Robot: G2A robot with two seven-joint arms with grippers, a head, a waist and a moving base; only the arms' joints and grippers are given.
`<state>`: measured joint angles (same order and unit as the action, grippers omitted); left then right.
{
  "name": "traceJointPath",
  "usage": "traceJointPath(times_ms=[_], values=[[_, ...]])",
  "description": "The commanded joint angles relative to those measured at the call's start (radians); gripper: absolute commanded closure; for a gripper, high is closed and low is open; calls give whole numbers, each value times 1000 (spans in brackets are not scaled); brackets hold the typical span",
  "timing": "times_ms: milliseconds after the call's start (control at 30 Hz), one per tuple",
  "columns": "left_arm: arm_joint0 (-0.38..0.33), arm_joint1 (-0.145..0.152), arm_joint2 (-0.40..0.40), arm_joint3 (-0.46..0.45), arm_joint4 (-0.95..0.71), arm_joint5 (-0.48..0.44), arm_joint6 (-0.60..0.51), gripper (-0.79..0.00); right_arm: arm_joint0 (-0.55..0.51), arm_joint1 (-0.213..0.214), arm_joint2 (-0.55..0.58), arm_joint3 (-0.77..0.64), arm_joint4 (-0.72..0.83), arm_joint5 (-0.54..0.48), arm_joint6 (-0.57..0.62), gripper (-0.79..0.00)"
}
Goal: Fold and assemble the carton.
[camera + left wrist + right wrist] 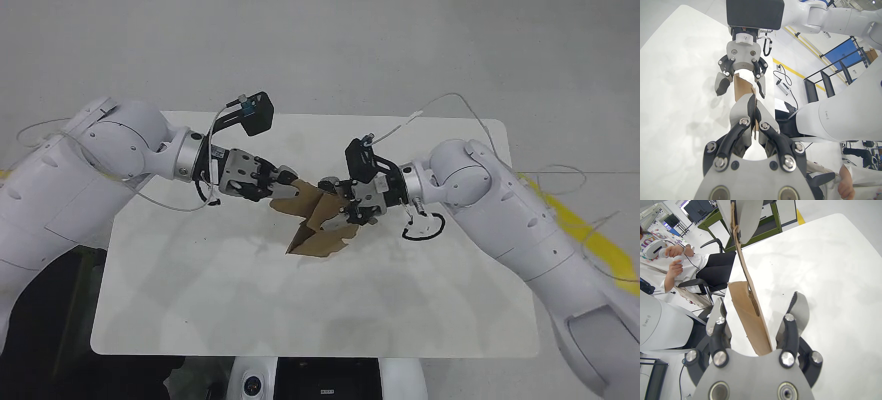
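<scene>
A brown cardboard carton (315, 222), partly folded, hangs above the middle of the white table (200, 300). My left gripper (292, 186) is shut on one edge of it; in the left wrist view the pads (751, 108) pinch the thin cardboard (741, 86). Opposite it, my right gripper (345, 203) stands open around the other end of the carton (749, 313). Its fingers (799, 306) sit on either side of the panel without touching it. In the left wrist view the right gripper (741, 89) faces me with spread fingers.
A black cable loop (425, 228) hangs from the right arm's wrist. The table's rounded edges (110, 340) bound the surface. Bare tabletop lies in front of the carton and toward the left.
</scene>
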<state>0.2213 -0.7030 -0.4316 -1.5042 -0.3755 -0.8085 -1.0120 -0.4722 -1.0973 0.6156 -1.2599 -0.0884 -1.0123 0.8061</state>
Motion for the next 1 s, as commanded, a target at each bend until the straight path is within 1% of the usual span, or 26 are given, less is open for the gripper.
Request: traceJointPath(times_ms=[0, 33, 67, 100, 333, 367, 400, 433, 600, 733, 967], values=[[-8, 2, 12, 1, -3, -4, 4, 0, 6, -2, -10, 2, 7, 0, 2, -120], [-12, 4, 18, 1, -4, -6, 6, 0, 8, -2, -14, 3, 10, 0, 2, -95], [-16, 5, 23, 2, -3, -8, 8, 0, 11, -3, -18, 4, 12, 0, 2, -25], [-20, 6, 29, 2, -3, -11, 11, 0, 13, -3, -23, 5, 14, 0, 2, 0], [-45, 11, 61, 15, -8, -32, 33, 0, 22, -5, -42, 18, 29, 0, 1, 0], [-47, 12, 64, 17, -10, -36, 37, -34, 23, -5, -44, 19, 32, 0, 0, 0], [-50, 13, 68, 18, -13, -41, 41, -363, 24, -5, -46, 20, 34, 0, 1, 0], [-52, 13, 71, 20, -14, -45, 45, -785, 25, -5, -47, 20, 37, 0, 1, 0], [-62, 17, 77, 28, -50, -73, 74, -785, 26, -6, -53, 25, 49, 0, -2, 0], [-64, 24, 68, 54, -79, -107, 107, -785, 21, -7, -49, 39, 78, 0, -21, 0], [-29, 30, 32, 131, -104, -139, 152, -785, -2, -5, -6, 65, 126, 0, -89, 0]])
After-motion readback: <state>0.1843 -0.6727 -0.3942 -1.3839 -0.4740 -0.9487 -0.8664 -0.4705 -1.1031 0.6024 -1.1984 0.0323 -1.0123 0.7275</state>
